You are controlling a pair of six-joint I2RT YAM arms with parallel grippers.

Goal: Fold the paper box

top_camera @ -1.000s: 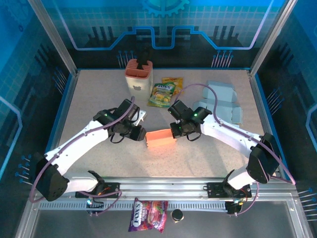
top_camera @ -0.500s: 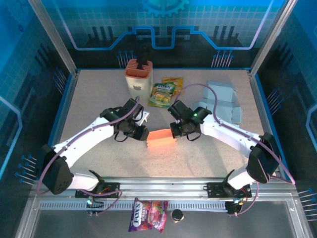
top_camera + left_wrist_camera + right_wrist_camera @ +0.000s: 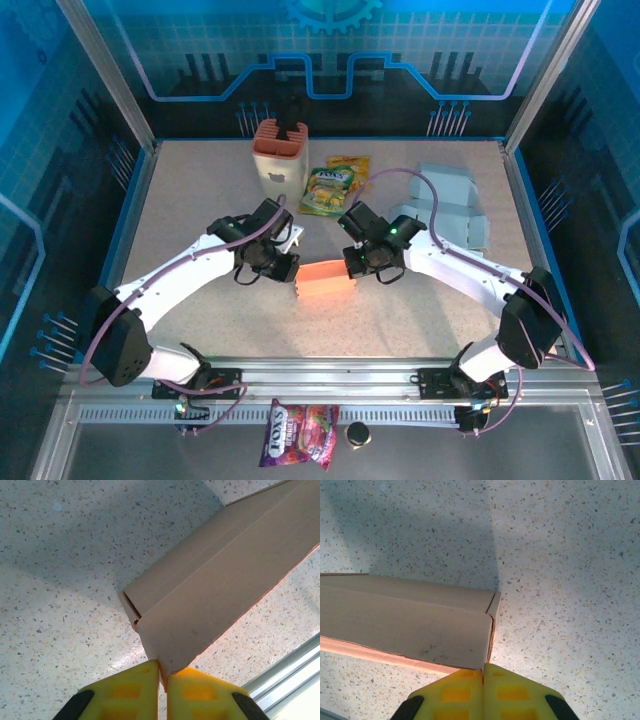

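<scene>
A pale speckled table (image 3: 200,200) inside a blue-panelled enclosure, seen from above and behind the two arm bases. The orange paper box (image 3: 325,280) lies near the middle of the table, long side running roughly from 9 to 3 o'clock, between the two grippers. The left gripper (image 3: 291,272) meets the box at its 9 o'clock end; in the left wrist view the left gripper (image 3: 163,672) has its yellow fingers (image 3: 125,695) pressed close together, with a corner of the box's (image 3: 220,580) brown card wall pinched between them. The right gripper (image 3: 352,264) meets the box at its 3 o'clock end; in the right wrist view the right gripper (image 3: 483,672) also has its fingers closed tight, and the end edge of the box (image 3: 405,625) runs straight into the seam between them. At 11 o'clock from the box stands a salmon-coloured holder (image 3: 279,150); at 12 o'clock lie two candy bags (image 3: 330,190), one partly over the other. At 2 o'clock rest pale blue folded boxes (image 3: 445,205). At 6 o'clock, beyond the table's near rail, lie another candy bag (image 3: 298,432) and a small dark round object (image 3: 357,434).
</scene>
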